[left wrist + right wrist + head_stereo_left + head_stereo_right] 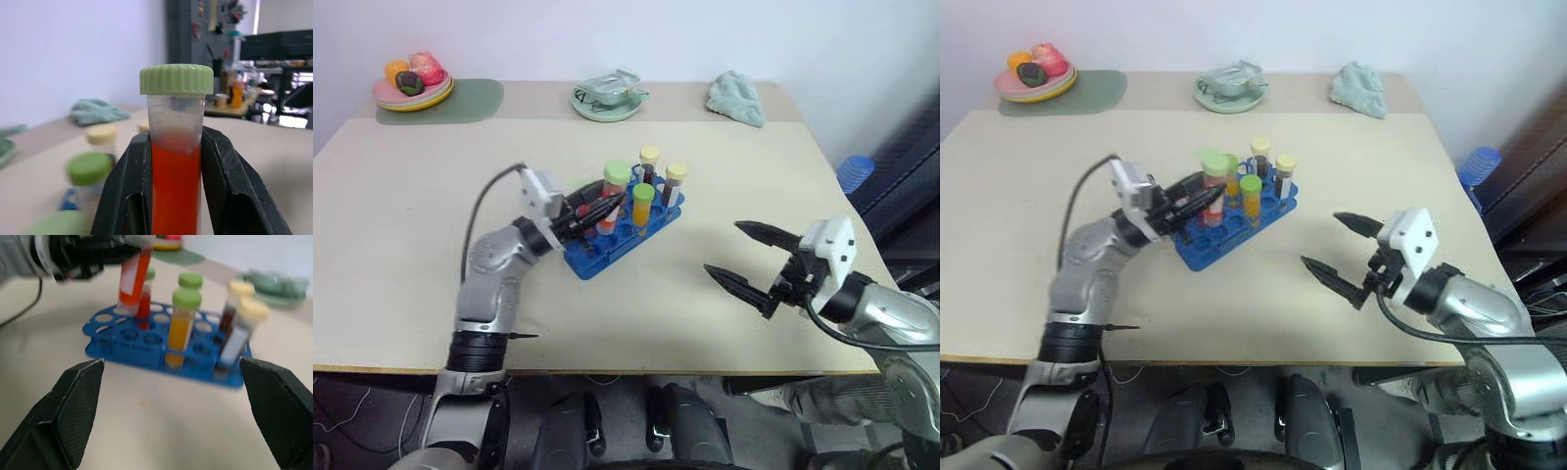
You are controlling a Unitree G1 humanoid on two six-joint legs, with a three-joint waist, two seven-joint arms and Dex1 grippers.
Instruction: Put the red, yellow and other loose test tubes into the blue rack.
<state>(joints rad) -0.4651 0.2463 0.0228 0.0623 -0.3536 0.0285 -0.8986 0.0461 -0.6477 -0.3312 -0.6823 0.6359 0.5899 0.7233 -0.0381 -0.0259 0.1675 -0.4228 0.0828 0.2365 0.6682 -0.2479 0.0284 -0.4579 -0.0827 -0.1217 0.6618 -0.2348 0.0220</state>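
Beige table (pixel 411 255) seen from above, reaching back to a pale wall. Near its middle, the blue rack (pixel 607 253), set at an angle, its top a grid of round holes. Standing upright in the rack: two yellow tubes (pixel 642 206) with green caps, plus two dark tubes (pixel 674 184) with pale yellow caps toward the rack's far right end, and one more red tube (pixel 143 308) near the left end.

Left gripper (pixel 599 210) above the rack's near left part, pinching a red tube (pixel 176 161) with a light green cap. Black fingers (pixel 128 191) pressed against both sides of the tube's body, cap and a clear band of the tube standing free above them. Tube tilted in the right wrist view, its lower end just over the rack's holes; contact with the rack not clear.

Right gripper (pixel 746 258) low over bare table to the right of the rack, well apart from it, fingers spread wide and holding nothing, pointed toward the rack.

Along the far edge: a stack of plates (pixel 413 94) bearing fruit-like pieces on a green mat (pixel 460 102) at far left, a pale green dish (pixel 605 99) with crumpled wrapping in the middle, a crumpled light green cloth (pixel 736 96) at far right. Beyond the table's right edge, a blue ridged object (pixel 855 172).
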